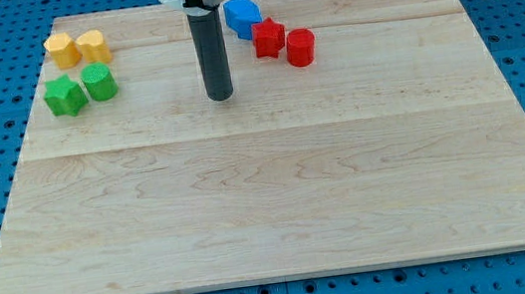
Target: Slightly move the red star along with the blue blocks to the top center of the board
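The red star (268, 39) lies near the view's top, right of centre. Two blue blocks (242, 15), pressed together in an irregular chunky shape, touch it on its upper left. A red cylinder (301, 48) sits just to the star's lower right. My tip (221, 96) rests on the board, left of and below the star, about a block's width clear of it. The dark rod rises from the tip to the top edge and hides the board behind it. I see two blue blocks.
A yellow hexagon (61, 49) and a yellow heart (93, 46) sit at the view's top left. A green star (64, 95) and a green cylinder (99, 83) lie just below them. The wooden board (279, 195) rests on a blue pegboard.
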Robot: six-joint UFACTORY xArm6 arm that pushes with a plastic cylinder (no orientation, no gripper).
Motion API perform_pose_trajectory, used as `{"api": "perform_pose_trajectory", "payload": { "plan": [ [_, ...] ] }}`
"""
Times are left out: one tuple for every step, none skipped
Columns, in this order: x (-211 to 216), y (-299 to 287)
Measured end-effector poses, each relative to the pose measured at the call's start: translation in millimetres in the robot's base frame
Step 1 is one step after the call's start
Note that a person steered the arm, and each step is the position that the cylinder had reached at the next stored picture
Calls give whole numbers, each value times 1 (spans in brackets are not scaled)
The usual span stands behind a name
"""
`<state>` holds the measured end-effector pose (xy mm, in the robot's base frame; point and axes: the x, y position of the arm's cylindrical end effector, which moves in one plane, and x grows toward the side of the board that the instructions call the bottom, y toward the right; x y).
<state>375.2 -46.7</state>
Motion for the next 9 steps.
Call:
{"api": "perform_pose_trajectory", "payload": {
  "plan": [
    [-2,0],
    [-40,-3],
    [-45,22],
    [-13,81],
    [-5,177],
    [-31,132],
    [-39,87],
    [-66,72],
    [-85,43]
  ]
}}
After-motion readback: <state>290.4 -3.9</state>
